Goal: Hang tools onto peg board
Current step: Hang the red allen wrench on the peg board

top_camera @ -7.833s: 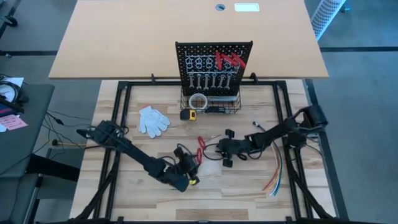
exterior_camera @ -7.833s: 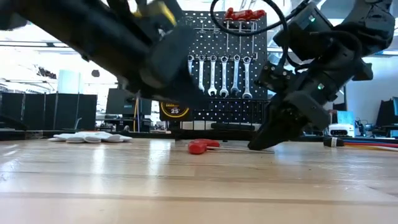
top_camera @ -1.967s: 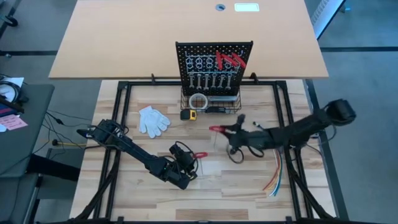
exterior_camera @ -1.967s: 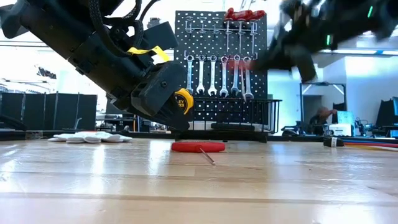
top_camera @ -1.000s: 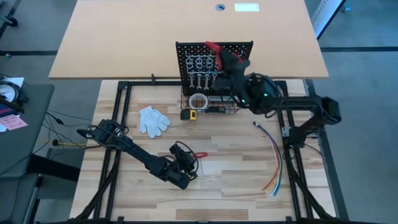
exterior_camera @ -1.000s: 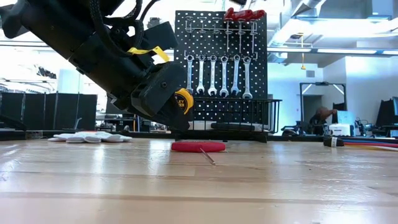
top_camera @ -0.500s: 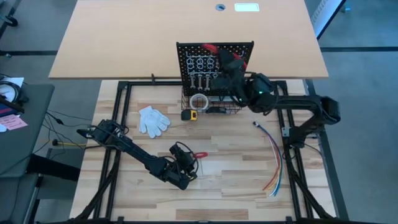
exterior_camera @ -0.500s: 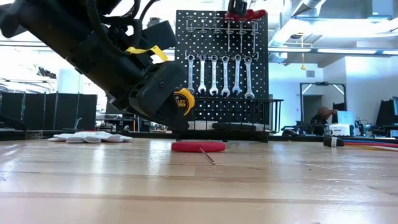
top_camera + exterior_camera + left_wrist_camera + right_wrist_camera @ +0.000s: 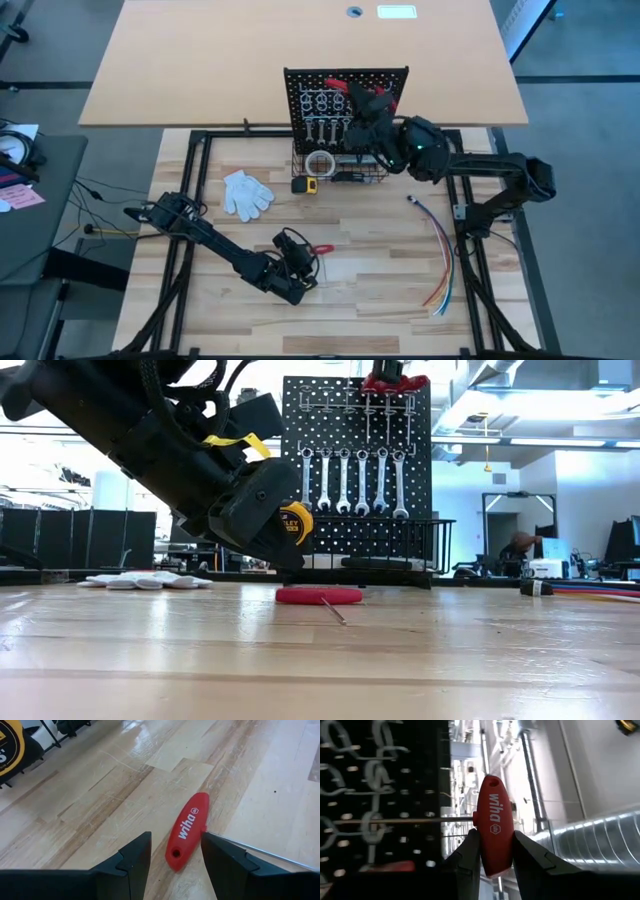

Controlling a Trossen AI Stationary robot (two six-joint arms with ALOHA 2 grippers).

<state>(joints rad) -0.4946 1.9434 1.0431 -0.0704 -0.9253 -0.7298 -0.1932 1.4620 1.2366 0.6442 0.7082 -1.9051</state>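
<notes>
Wooden desk (image 9: 380, 290): my left tool (image 9: 172, 852) apart over red handle (image 9: 187, 831); right tool (image 9: 492, 851) clamped on red-handled key (image 9: 493, 825) at peg board (image 9: 345, 100). Light, stiff, smooth; I grip handle middle.

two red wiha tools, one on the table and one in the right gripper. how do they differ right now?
1. The table tool lies flat on the wood, loose; the held tool is up at the peg board, off the table.
2. The right gripper is shut on the held tool's handle; the left gripper hovers open over the table tool, not gripping.
3. The held tool's shaft points at the board's hooks; the table tool's shaft rests on the table.

Shared: red Wiha handle, thin metal shaft.
</notes>
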